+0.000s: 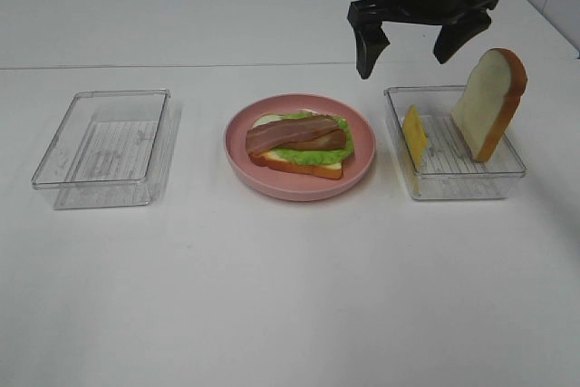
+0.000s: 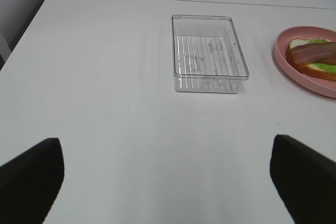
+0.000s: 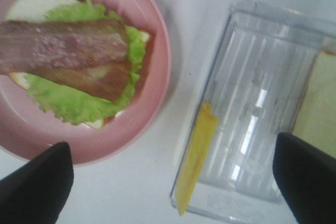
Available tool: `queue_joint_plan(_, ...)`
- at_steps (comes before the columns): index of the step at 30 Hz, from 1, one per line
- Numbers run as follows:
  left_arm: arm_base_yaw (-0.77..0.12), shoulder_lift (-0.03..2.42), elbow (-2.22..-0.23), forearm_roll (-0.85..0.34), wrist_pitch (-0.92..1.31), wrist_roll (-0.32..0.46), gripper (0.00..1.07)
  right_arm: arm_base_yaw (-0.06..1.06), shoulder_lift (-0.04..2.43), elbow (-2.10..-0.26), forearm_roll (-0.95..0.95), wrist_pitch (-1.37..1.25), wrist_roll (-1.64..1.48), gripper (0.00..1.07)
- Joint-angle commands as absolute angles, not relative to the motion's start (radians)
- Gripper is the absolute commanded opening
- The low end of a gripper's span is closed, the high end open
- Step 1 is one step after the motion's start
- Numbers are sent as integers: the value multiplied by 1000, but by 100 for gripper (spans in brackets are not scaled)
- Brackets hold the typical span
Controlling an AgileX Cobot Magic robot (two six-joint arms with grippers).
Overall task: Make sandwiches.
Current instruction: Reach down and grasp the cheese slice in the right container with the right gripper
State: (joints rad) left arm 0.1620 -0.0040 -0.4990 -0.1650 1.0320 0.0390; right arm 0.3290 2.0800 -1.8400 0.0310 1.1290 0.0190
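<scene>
Since the half-built sandwich (image 1: 299, 144) on the pink plate (image 1: 299, 190) has one bottom bread slice (image 1: 266, 120), one lettuce leaf (image 1: 313, 157) and two bacon strips (image 1: 294, 135), cheese looks next. One yellow cheese square (image 1: 414, 136) and one upright bread slice (image 1: 489, 101) lean in the clear tray (image 1: 458, 189) right of the plate. Also right of the plate, raised, hangs the right gripper (image 1: 405, 61), jaws spread, holding nothing; it would likely need to drop onto the cheese's thin edge. A second tray (image 1: 54, 147) sits left of the plate; the left gripper (image 2: 165, 140) gapes too.

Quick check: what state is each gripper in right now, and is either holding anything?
Left gripper: open, holding nothing.
Right gripper: open, holding nothing.
</scene>
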Motion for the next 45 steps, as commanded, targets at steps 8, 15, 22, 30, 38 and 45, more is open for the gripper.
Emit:
queue_joint_plan(8,166,-26,-498,-174,1033,36,100,230,2111,-1842,112,1191,62,98)
queue_joint_plan(15,166,-26,-498,-174,1033,36,100,202,2170,-1842,187,1192,25,97)
queue_joint_plan(22,166,-26,-498,-174,1033,36,100,202,2245,-1842,203,1194,12,95)
queue_joint_plan(30,166,-26,-498,-174,1033,36,100,202,2281,-1842,200,1202,8,89)
queue_joint_plan(38,166,-26,-498,-174,1033,36,100,202,2281,-1842,198,1199,-7,72)
queue_joint_plan(45,166,-26,-498,-174,1033,36,100,202,2281,-1842,198,1201,-7,46)
